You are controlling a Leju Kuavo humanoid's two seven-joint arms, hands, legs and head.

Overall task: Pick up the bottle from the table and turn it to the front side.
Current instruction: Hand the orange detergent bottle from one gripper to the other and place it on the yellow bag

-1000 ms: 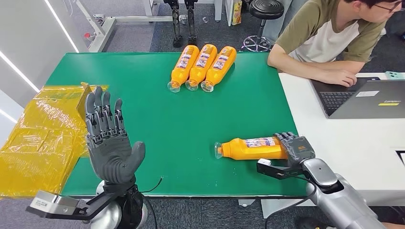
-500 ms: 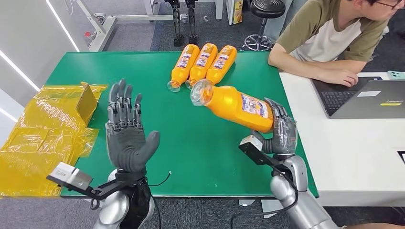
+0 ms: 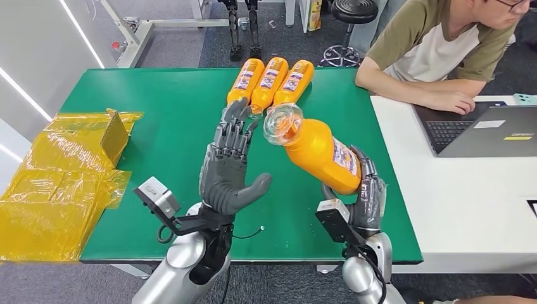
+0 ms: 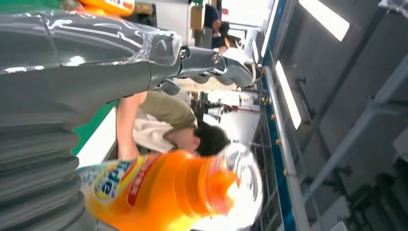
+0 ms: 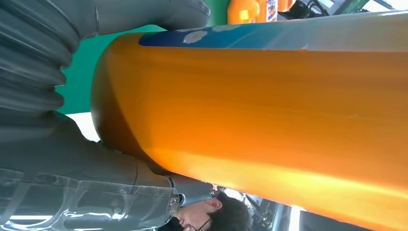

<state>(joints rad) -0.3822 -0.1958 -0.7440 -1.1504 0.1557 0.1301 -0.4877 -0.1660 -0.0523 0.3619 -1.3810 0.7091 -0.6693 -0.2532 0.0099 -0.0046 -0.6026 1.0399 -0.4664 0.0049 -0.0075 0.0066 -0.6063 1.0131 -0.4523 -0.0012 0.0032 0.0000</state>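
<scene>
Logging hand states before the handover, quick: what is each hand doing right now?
Left hand: open, fingers apart, holding nothing.
Right hand: holding the orange bottle by its base.

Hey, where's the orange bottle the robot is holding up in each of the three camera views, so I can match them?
Head view: the held bottle is right of centre, tilted, its clear cap toward the camera, gripped at its base by the right hand.
Left wrist view: the bottle lies low in the picture, cap at the right.
Right wrist view: its orange body spans most of the picture.
Shared landmark: the green table.
</scene>
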